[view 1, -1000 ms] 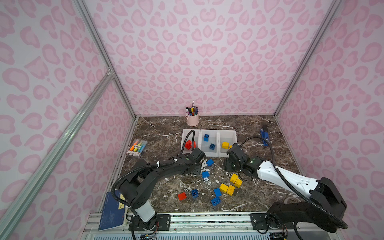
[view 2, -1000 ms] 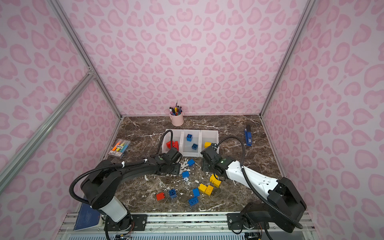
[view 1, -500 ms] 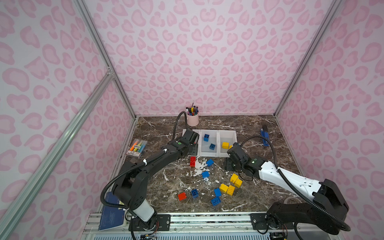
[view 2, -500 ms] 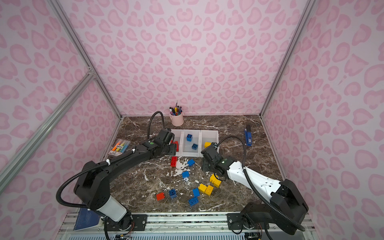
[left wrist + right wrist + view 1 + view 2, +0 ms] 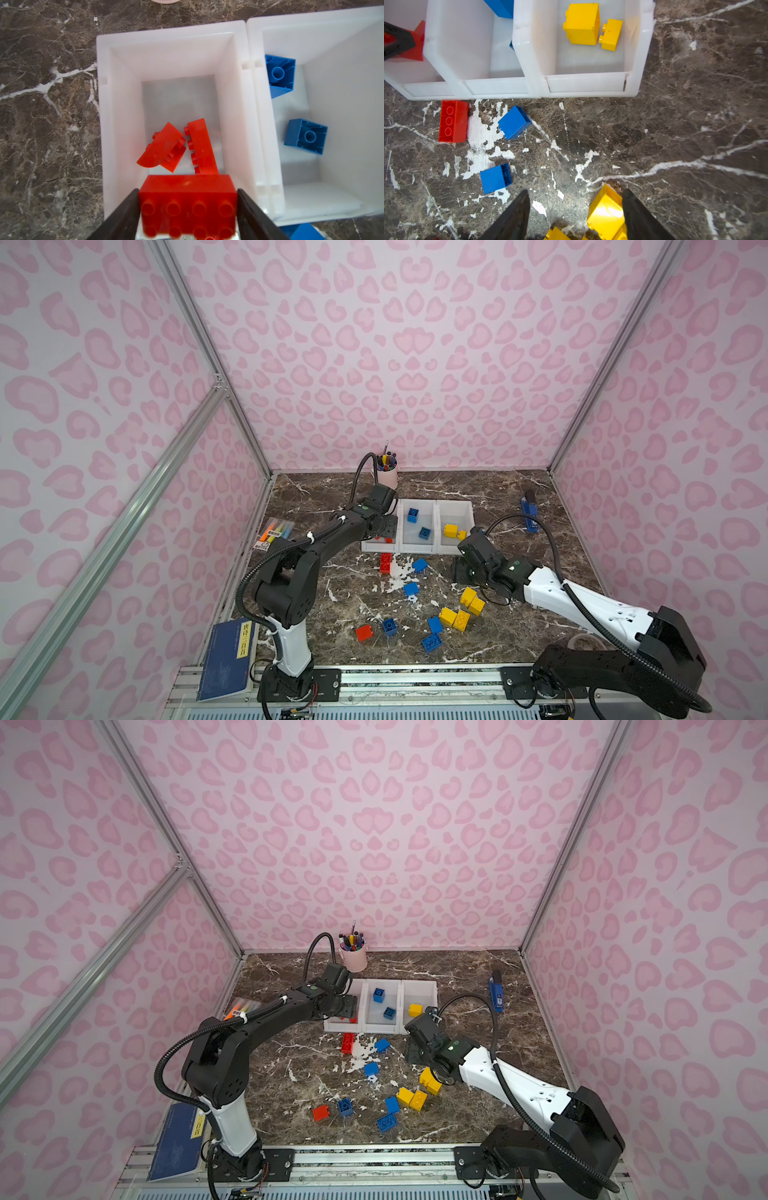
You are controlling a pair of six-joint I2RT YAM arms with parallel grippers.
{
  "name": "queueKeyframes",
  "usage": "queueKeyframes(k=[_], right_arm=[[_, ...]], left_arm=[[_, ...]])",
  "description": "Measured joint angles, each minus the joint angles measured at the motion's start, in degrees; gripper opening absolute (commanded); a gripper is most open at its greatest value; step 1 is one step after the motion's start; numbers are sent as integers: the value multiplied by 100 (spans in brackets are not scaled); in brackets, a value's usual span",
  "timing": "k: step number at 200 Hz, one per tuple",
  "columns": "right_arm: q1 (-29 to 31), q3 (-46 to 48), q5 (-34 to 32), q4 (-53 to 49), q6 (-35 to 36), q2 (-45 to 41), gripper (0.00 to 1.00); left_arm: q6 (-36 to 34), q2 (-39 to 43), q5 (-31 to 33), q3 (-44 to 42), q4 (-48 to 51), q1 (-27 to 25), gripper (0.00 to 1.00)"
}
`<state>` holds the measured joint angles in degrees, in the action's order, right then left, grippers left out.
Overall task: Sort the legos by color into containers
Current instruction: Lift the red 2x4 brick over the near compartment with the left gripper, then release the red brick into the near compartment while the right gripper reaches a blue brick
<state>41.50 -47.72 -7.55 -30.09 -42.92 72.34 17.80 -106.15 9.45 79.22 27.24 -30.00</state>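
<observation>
**Ana:** What do the top views give that the wrist cameras miss?

**Ben:** The whole desk [image 5: 490, 493]. In both top views three joined white bins [image 5: 417, 548] sit mid-desk. Loose bricks [image 5: 410, 589] are scattered on the near side. A long red brick [image 5: 385, 563] lies just in front of the bins, with blues and yellows closer to the front edge. The left end effector [image 5: 384, 527] hangs over the left bin. The right end effector [image 5: 459, 572] sits low by the right bin's front corner. There is bare room between the bins and the blue tool [image 5: 528, 514] at the right edge.

**Ana:** And the left wrist?

**Ben:** It shows the grip, which is hidden from above. The black fingers [image 5: 126, 209] press on both ends of a held red brick [image 5: 188, 205] above the left bin [image 5: 104, 124]. Two smaller red pieces [image 5: 162, 151] lie on that bin's floor. Two blue bricks [image 5: 305, 136] lie in the middle bin.

**Ana:** Right wrist?

**Ben:** Its fingers [image 5: 512, 218] are spread and pinch nothing. A yellow brick [image 5: 606, 214] lies on the desk well below the fingers. Two yellow pieces [image 5: 582, 24] rest in the right bin, and the desk beside that bin is bare.
</observation>
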Motion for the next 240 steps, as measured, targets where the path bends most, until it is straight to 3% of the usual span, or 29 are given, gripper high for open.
queueKeyframes(k=[73, 134, 240], right_arm=[[96, -57, -52, -33, 2, 249, 70], [474, -739, -186, -57, 170, 1349, 68], [538, -1971, 201, 350, 1567, 3073, 68]], left_arm=[[33, 673, -2, -590, -59, -2, 76], [378, 2028, -11, -1919, -225, -2, 76], [1224, 3818, -59, -3602, -251, -11, 77]])
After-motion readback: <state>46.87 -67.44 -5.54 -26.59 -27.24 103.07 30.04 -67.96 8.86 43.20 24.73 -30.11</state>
